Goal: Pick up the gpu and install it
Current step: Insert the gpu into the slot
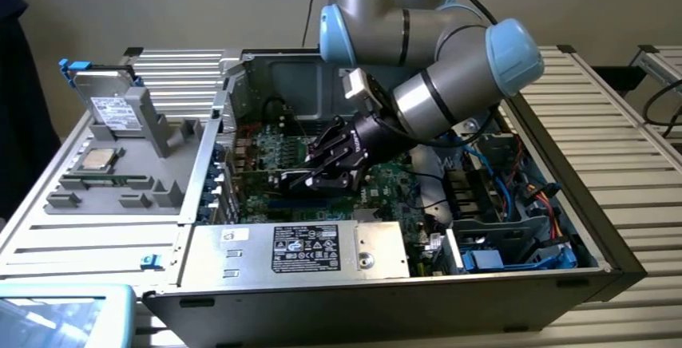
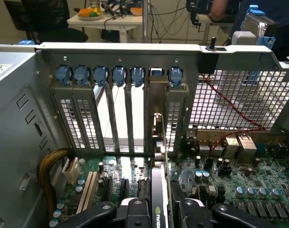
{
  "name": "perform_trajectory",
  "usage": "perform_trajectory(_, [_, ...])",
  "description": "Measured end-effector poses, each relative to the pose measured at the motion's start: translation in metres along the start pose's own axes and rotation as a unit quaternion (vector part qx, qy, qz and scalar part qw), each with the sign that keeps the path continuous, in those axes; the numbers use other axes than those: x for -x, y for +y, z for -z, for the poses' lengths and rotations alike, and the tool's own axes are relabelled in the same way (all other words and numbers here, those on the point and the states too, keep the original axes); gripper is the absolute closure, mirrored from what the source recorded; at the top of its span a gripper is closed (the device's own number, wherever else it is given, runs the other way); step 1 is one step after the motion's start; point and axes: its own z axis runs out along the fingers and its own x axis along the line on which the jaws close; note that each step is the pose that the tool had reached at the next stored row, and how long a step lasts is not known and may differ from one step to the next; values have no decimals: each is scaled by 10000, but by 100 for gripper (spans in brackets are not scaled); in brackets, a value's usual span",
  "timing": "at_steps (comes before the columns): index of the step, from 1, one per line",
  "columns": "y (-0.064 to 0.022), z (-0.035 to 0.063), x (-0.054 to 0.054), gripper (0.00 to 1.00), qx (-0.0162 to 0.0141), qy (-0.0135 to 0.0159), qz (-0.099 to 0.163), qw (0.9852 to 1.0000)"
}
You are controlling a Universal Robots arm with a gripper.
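Note:
The gpu (image 2: 159,192) stands on edge over the motherboard (image 2: 239,178) inside the open computer case. Its silver bracket (image 2: 156,111) lies against the rear slot panel, between the slot covers. My gripper (image 2: 159,214) is shut on the gpu, one black finger on each face of the card. In the exterior view the gripper (image 1: 332,174) reaches down into the middle of the case, with the gpu (image 1: 268,179) running from it toward the exterior view's left, low on the motherboard (image 1: 397,174). Whether the card's lower edge sits in a socket is hidden.
A grey power supply (image 1: 303,248) fills the case's near side. Blue and red cables (image 1: 517,200) crowd the exterior view's right. Slot covers with blue clips (image 2: 101,76) line the rear panel. A yellow-sleeved cable (image 2: 48,166) curves near the case wall. A hard drive (image 1: 112,110) stands on a grey holder outside.

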Motion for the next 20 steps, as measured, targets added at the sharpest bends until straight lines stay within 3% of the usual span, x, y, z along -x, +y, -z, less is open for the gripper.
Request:
perform_trajectory(6, [-2,-4,-21,72,4,-20,-20,10000])
perform_trajectory(10, [-8,-10,-21,72,5,-54,-49,10000])
perform_trajectory(14, [-9,-10,-21,72,6,-56,-52,10000])
perform_trajectory(20, [-11,-12,-32,72,6,-95,-84,9999])
